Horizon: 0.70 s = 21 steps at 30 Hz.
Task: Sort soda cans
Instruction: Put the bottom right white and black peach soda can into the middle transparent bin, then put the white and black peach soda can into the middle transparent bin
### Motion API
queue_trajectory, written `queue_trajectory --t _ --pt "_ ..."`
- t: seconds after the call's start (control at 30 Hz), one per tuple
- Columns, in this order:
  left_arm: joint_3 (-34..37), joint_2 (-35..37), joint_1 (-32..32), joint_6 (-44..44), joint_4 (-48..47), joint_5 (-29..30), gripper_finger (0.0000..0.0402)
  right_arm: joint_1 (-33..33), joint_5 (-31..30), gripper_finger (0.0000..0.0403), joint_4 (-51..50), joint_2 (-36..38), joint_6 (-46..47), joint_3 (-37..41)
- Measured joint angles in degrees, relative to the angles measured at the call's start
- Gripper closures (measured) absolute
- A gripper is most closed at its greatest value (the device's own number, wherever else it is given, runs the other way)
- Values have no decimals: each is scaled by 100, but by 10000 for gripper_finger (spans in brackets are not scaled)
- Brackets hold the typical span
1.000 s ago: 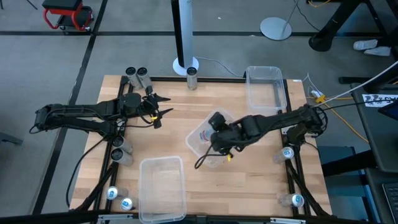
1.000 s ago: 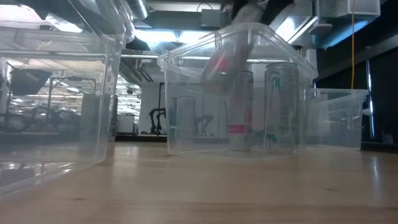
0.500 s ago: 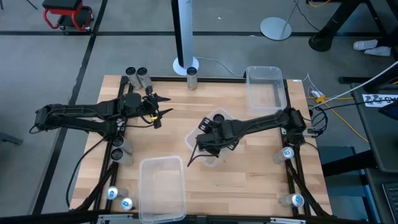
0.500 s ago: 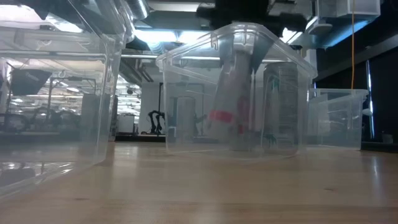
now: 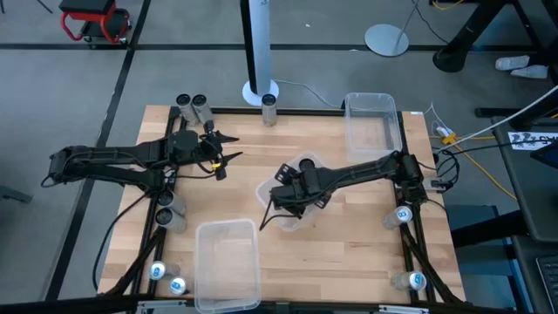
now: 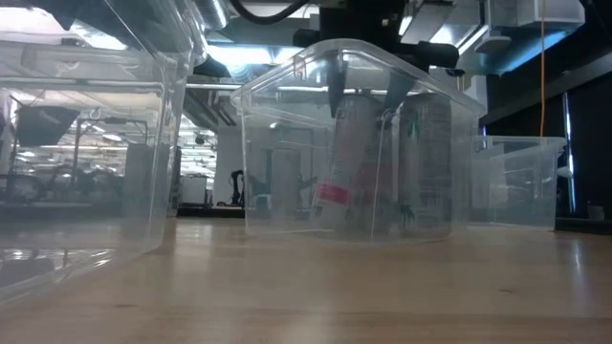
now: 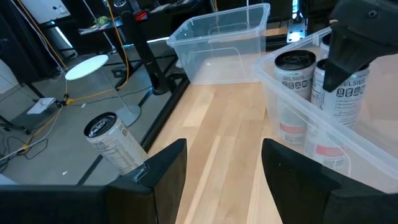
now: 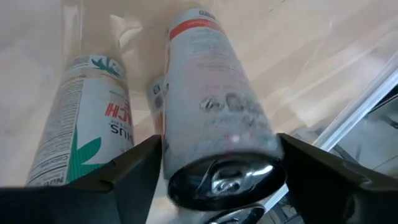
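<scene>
Right gripper (image 5: pixel 292 194) now lower inside middle bin (image 5: pixel 261 188), astride red-banded can (image 8: pixel 211 106).

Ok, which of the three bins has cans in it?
The middle bin, under the right gripper. It holds upright cans; the bin near the far right corner and the one at the near edge look empty.

Glossy metal soda cans (image 8: pixel 211 118), clear smooth plastic bin (image 6: pixel 277 124), matt wooden table (image 5: pixel 244 148).

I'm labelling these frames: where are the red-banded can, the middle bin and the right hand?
red-banded can (image 8: pixel 211 99): right wrist view, on its side wall.
middle bin (image 6: pixel 287 81): low view, upper wall.
right hand (image 5: pixel 288 194): high view, between its fingertips.
</scene>
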State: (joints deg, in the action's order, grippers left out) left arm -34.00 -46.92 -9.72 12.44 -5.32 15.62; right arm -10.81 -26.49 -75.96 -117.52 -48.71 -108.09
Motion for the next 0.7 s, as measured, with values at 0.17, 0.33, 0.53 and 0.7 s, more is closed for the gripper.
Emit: queue_trajectory --t 0.17,0.33,0.53,0.7 --pt "0 0 -2 -36 0 0 204 3 -6 55 -39 1 -43 -6" --pt "0 0 0 -45 26 0 204 -8 190 37 -494 5 -118 -528" --pt "-25 93 -6 222 27 -2 204 -172 364 34 -1244 210 -143 -1529" --pt "-48 545 -199 450 -63 -730 204 -442 187 34 -1385 970 -143 -1476"
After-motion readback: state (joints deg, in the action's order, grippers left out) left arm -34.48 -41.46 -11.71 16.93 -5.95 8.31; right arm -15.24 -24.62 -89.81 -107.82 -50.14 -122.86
